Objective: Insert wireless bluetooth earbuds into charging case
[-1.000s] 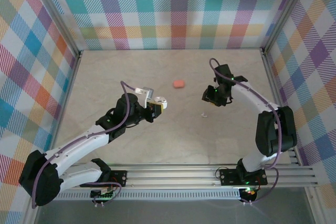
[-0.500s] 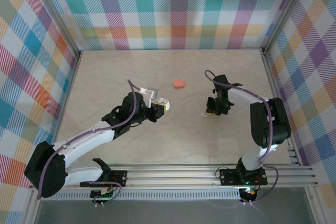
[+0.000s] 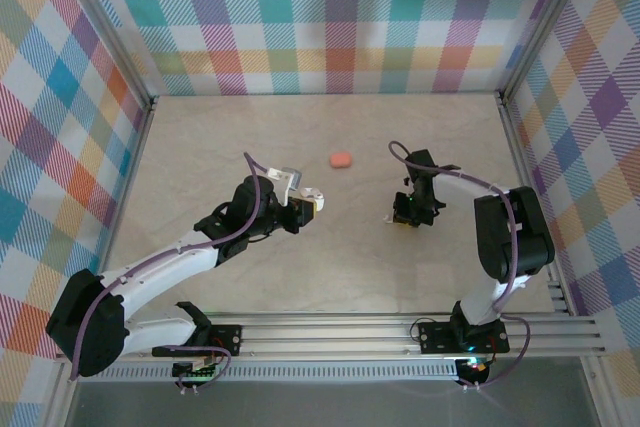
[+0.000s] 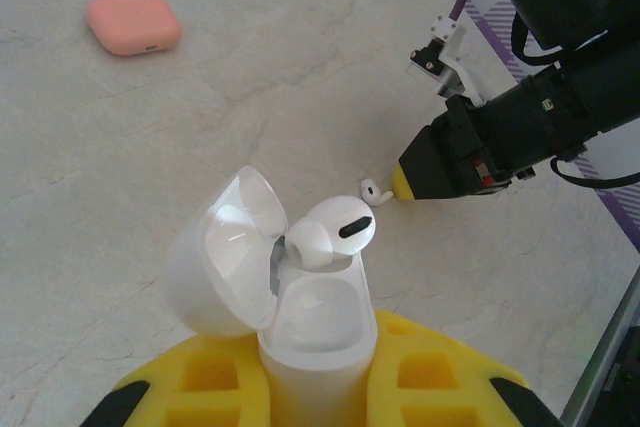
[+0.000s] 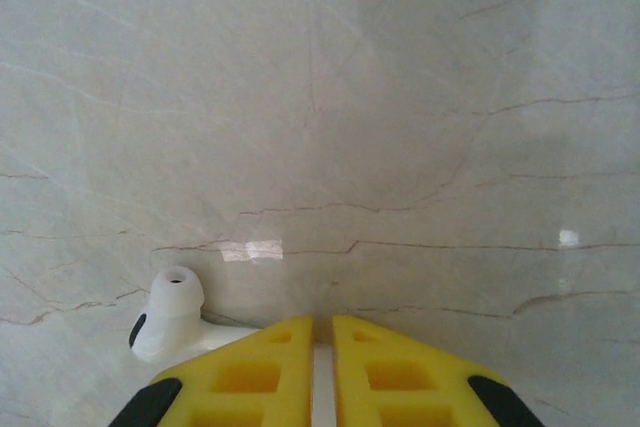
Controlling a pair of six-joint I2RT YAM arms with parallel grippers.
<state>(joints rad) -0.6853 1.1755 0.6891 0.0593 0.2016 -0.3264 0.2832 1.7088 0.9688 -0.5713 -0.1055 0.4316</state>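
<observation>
While my left pincer (image 4: 320,399) clamps smooth white case (image 4: 312,342), lid flipped open, glossy bud (image 4: 330,235) perched at mouth, right pincer (image 5: 322,359) pressed together on veined marble table (image 5: 380,127), second bud (image 5: 170,319) stem tucked under one pad.

Bright, even light; soft shadows.
Glare on the charging case (image 4: 215,267) lid, 2 spots on the table (image 5: 250,249); near foreground slightly blurred.
</observation>
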